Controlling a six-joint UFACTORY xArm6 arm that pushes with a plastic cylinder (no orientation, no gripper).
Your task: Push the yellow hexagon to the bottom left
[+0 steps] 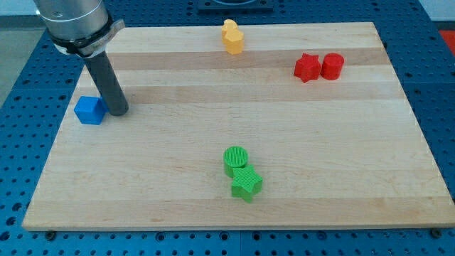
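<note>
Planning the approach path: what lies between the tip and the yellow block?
In the camera view, only bare board lies between my tip, beside the blue cube, and the yellow block.

Matt pale wooden board (178, 178); ridged plastic green blocks (242, 173); perforated blue table (21, 107).

Yellow hexagon (232, 38): small yellow-orange block w/ a lumpy outline, exact shape hard to make out. Lies flat on the wooden board near the view's top edge, approx. centre, slightly toward the view's left.
</note>
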